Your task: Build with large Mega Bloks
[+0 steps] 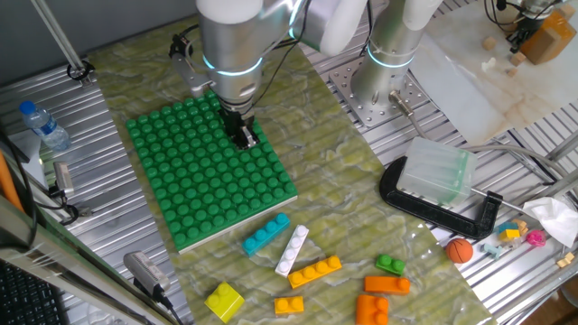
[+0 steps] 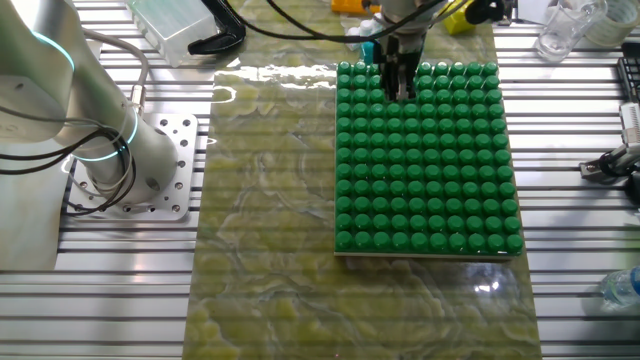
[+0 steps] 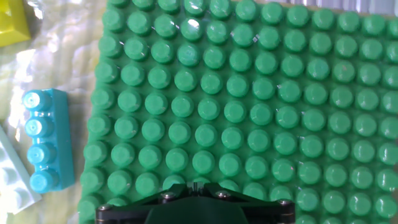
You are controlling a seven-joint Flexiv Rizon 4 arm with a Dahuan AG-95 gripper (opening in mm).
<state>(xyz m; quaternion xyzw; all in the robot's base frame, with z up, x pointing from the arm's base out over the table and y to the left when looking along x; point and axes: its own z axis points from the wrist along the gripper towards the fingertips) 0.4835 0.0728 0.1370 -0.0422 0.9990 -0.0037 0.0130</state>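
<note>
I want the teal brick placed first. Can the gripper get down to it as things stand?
Probably yes: the teal brick lies right beside the white brick just off the baseplate, nothing above it. The gripper hangs over the plate.

Green studded baseplate (image 1: 209, 171): uniform bright green. Mat (image 1: 334, 212) beneath it: marbled yellow-green pattern. Near the mat's front edge: teal brick (image 1: 266, 234), white brick (image 1: 292, 250), yellow brick (image 1: 224, 301), orange bricks (image 1: 315, 269) and a small green brick (image 1: 391, 264). Ball (image 1: 460, 250): orange. Clamp (image 1: 440, 206): black. Table (image 1: 104, 226): ribbed silver metal.
</note>
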